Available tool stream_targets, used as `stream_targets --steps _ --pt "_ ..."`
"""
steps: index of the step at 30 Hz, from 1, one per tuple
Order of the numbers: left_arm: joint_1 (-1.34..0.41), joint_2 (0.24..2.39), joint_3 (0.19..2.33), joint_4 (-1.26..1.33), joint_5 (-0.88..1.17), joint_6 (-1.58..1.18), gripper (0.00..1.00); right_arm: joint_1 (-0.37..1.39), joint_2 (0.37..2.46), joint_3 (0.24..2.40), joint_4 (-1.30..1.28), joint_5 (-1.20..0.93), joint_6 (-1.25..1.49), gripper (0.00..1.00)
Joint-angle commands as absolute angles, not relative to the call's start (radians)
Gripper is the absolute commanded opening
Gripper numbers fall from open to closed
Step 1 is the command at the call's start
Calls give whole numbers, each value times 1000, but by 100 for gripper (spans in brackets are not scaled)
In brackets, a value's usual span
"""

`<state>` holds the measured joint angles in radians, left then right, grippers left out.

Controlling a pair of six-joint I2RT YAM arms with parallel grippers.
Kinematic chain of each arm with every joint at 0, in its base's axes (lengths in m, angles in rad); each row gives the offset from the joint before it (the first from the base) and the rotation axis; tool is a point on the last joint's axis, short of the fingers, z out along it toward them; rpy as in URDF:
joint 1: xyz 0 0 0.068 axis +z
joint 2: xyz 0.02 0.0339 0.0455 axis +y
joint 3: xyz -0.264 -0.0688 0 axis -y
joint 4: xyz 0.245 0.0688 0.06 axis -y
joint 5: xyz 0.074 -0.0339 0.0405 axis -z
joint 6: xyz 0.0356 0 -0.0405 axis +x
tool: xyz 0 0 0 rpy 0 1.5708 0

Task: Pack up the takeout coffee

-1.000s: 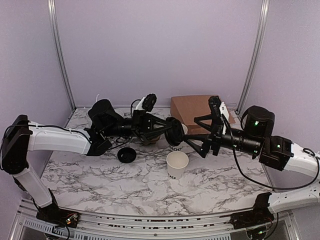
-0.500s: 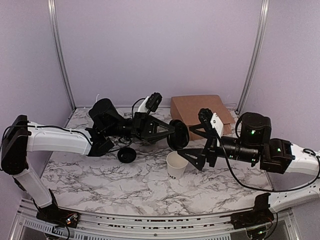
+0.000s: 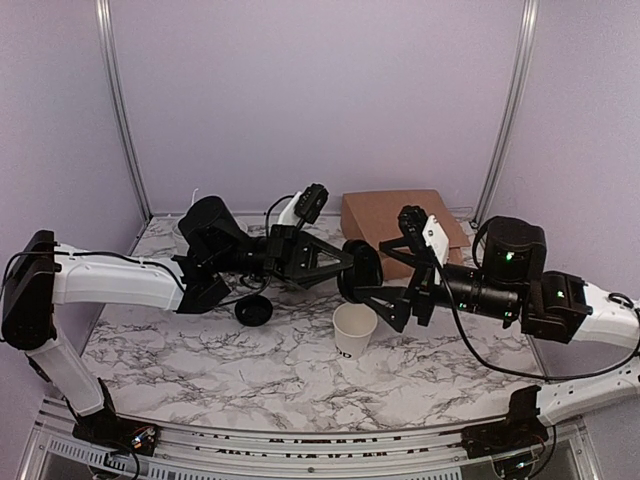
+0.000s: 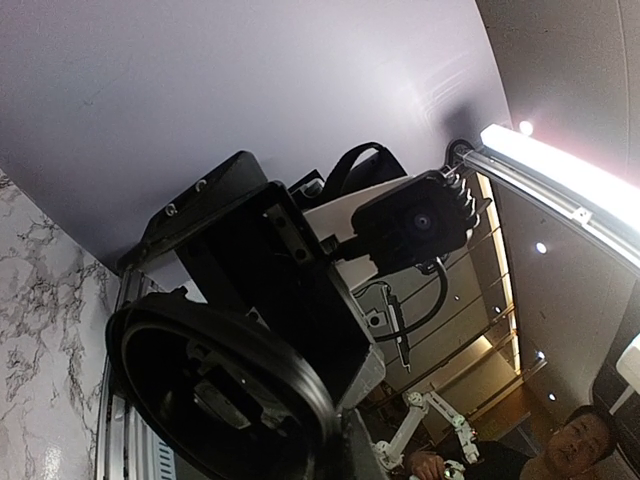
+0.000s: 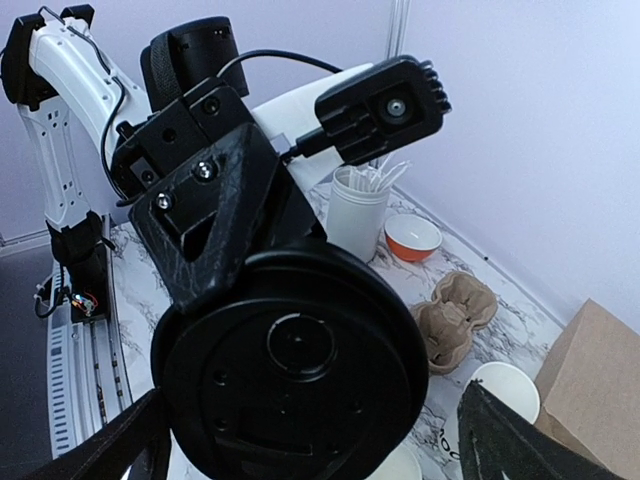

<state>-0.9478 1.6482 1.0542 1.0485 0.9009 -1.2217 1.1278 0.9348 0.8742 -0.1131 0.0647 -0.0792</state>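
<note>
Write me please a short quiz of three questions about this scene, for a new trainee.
1. True or false: the left gripper holds a black lid.
2. The white cup nearest the arms' bases is: A) lidded, B) lidless, C) lying on its side.
3. Fill in: the right gripper is ____ (open or shut).
Key: 1 true; 2 B; 3 open.
</note>
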Motion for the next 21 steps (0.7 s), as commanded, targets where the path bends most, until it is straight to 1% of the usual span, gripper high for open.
stream_targets --steps 1,13,18,21 --pt "-958 1640 1105 1066 922 -1204 0 1132 948 935 -105 40 -80 95" --pt "-971 1652 1127 1052 932 -1197 0 1132 951 956 -137 31 -51 86" --pt "-970 1656 1129 1048 933 -1195 0 1132 950 959 -135 20 -45 86" --pt "-970 1657 1131 1046 938 -1195 0 1131 947 955 -131 19 -44 90"
